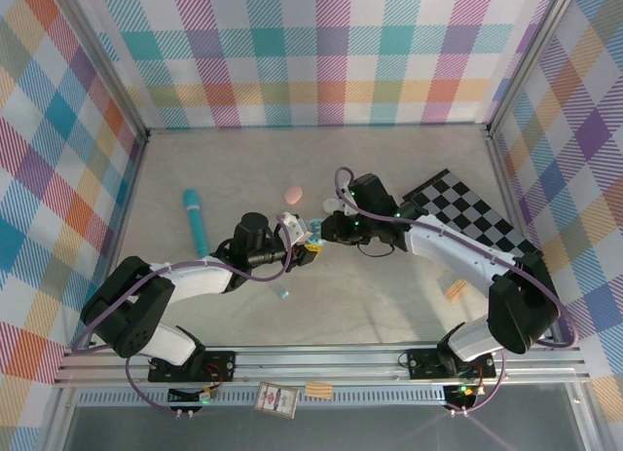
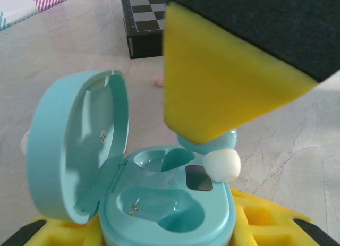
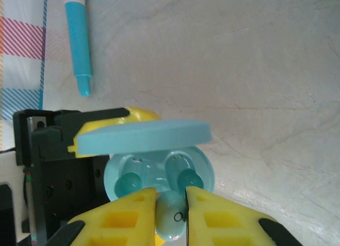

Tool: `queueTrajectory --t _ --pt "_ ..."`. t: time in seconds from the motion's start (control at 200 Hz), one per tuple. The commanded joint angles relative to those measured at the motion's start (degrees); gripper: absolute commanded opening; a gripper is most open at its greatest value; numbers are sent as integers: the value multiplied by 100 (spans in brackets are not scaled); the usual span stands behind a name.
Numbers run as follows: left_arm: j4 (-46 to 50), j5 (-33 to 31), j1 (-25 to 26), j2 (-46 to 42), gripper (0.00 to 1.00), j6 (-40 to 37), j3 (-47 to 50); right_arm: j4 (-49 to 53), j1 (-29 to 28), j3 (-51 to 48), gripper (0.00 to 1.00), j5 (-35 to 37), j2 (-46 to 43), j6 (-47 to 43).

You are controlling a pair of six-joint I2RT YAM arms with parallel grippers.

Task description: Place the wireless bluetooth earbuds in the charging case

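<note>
A teal earbud (image 3: 171,220) is pinched tight in the right gripper (image 3: 171,197), just over the open charging case (image 2: 164,203). The case is clamped in the left gripper (image 1: 298,241). Much of the earbud is hidden by yellow pads (image 2: 212,81); touching cannot be told.
</note>
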State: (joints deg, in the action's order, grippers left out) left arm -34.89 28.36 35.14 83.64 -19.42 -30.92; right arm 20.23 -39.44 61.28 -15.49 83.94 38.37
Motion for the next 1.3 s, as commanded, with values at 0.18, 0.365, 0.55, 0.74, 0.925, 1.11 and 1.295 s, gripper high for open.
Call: queueTrajectory --t 0.18,0.365,0.55,0.74,0.925,1.11,1.295 --pt "-257 47 46 76 32 -124 -88 -206 -57 328 20 -60 225 6" --pt "-296 55 46 91 32 -110 -99 -210 -99 376 20 -77 346 -5" --pt "-404 21 46 93 32 -80 -55 -296 -150 394 20 -178 437 57" --pt "-431 7 46 89 32 -71 -38 -379 -204 402 20 -278 448 119" --pt "-482 5 42 60 32 -36 -20 -327 -211 370 26 -227 374 109" --pt "-573 8 46 65 32 -15 22 -354 -213 300 31 -208 172 164" --pt "-804 -14 42 44 32 66 92 -331 -211 206 34 -155 -16 163"
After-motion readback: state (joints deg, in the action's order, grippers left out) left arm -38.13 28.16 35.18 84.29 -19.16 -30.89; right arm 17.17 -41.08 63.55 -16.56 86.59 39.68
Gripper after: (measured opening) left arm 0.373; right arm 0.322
